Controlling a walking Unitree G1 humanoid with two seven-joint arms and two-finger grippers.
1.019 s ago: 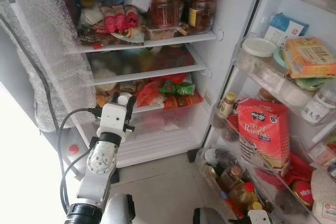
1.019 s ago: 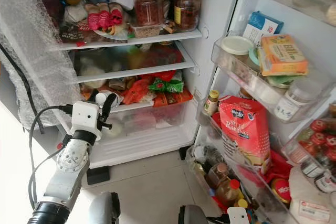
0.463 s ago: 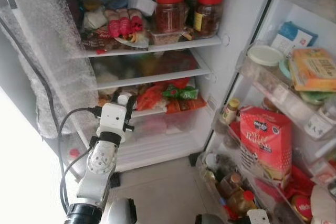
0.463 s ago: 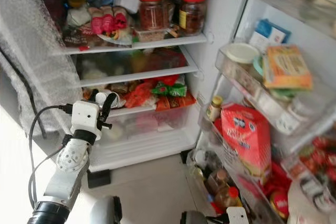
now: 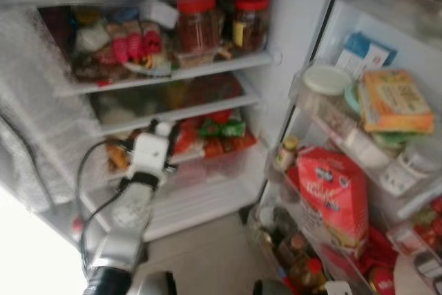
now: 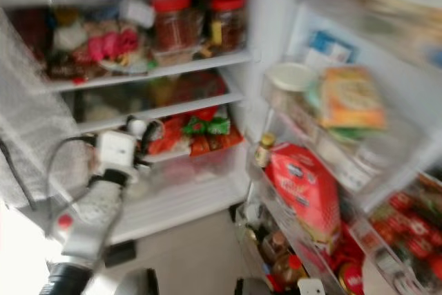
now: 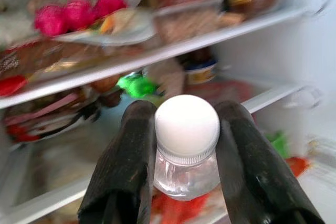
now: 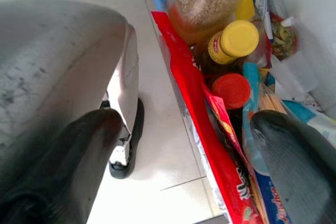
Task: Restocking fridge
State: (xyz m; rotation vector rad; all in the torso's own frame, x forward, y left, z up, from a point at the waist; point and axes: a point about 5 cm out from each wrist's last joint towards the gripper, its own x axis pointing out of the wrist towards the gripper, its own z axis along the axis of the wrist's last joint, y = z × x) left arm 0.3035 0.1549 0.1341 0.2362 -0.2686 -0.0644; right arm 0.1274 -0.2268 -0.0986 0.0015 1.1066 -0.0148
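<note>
My left gripper [image 7: 186, 113] is shut on a small clear bottle with a white cap [image 7: 187, 124], one black finger [image 7: 131, 166] on each side of its neck. In the eye views the bottle's cap [image 5: 163, 128] is held up in front of the open fridge's third shelf [image 5: 228, 146], at the shelf's left end, next to red and green food packets [image 5: 210, 132]. My right gripper [image 8: 186, 121] hangs low and open beside the bottom door bin, over a yellow-capped bottle [image 8: 236, 40] and a red-capped one [image 8: 231, 90].
Two red-lidded jars [image 5: 197, 22] and wrapped foods crowd the top shelf. The open door on the right carries a red flour bag [image 5: 331, 195], an orange box [image 5: 395, 98] and a white-lidded tub [image 5: 326, 77]. Bubble wrap [image 5: 41, 101] hangs on the left. Tiled floor [image 5: 214, 253] lies below.
The head view has swung and gone blurred, so the fridge sits further left in the picture. The left gripper still holds the bottle before the same shelf.
</note>
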